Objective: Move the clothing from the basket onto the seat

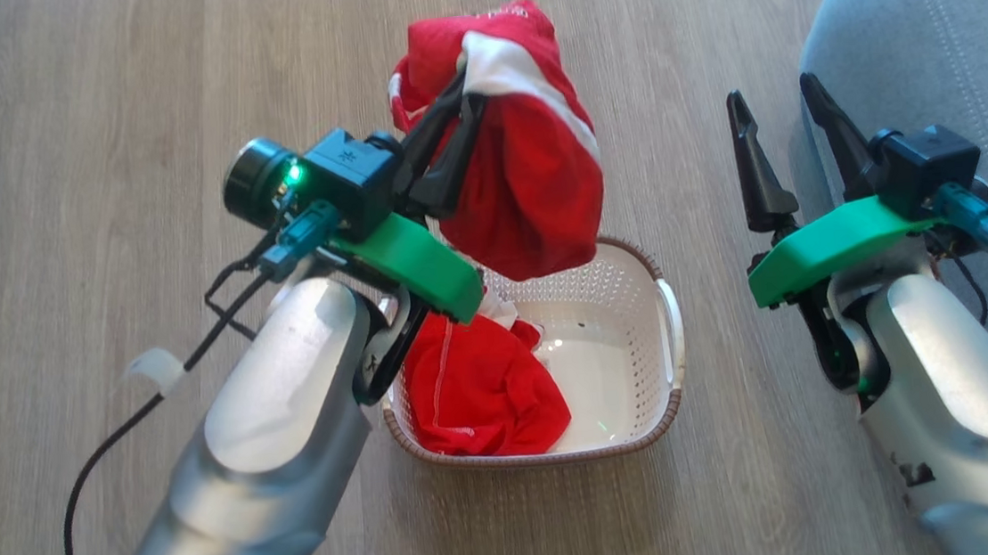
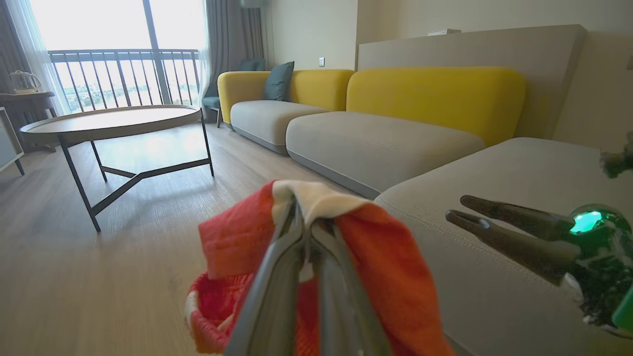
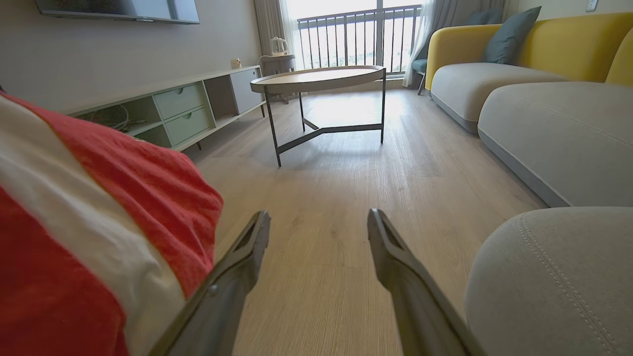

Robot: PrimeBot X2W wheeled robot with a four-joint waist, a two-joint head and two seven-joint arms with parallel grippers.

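Left gripper (image 1: 465, 85) clamped on striped red garment (image 1: 531, 185), hanging over basket (image 1: 670, 325); second red garment (image 1: 477, 395) in basket. Right gripper (image 1: 773, 92) spread, empty, beside seat (image 1: 927, 16). Risk: handover snags cloth on right gripper; thin pinch may slip.

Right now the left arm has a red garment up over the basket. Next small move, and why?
Probably hand the garment from the left gripper to the right. The left is shut on the striped garment, lifted over the basket, and the seat lies to the robot's right. The open right gripper stands in between, so pass the garment to it.
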